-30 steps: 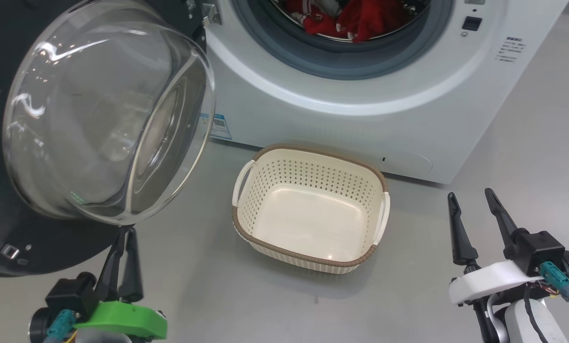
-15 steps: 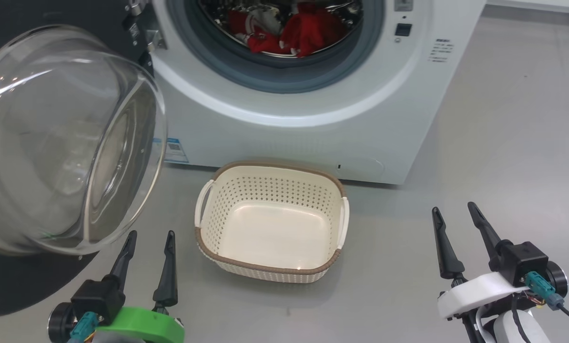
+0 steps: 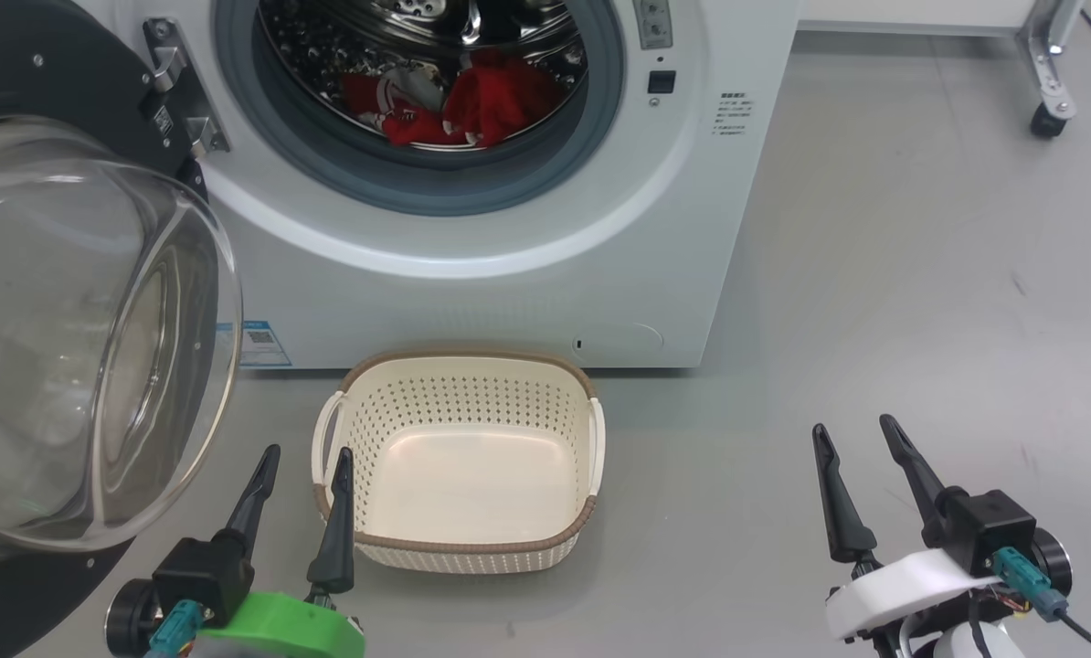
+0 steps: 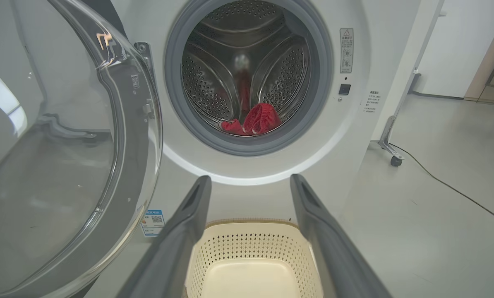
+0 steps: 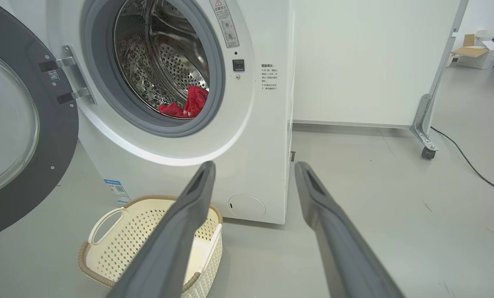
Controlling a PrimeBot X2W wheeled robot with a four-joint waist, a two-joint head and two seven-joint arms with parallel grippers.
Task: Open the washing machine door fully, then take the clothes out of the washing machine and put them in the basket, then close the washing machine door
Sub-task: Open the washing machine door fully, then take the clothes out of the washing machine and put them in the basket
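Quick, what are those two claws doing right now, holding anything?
Left gripper: open, holding nothing.
Right gripper: open, holding nothing.

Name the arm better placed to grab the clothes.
Probably left: the left gripper is open and faces the clothes squarely; the right gripper, also open, stands off right of the washing machine.

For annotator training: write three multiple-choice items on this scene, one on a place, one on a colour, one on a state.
1. The basket sits: A) inside the drum B) on the floor before the washing machine C) on top of the machine.
2. The clothes are: A) red B) blue C) green.
3. The door is: A) shut B) missing C) open.
Answers: 1 B, it stands below the opening; 2 A, red fabric shows inside; 3 C, it hangs wide at the left.
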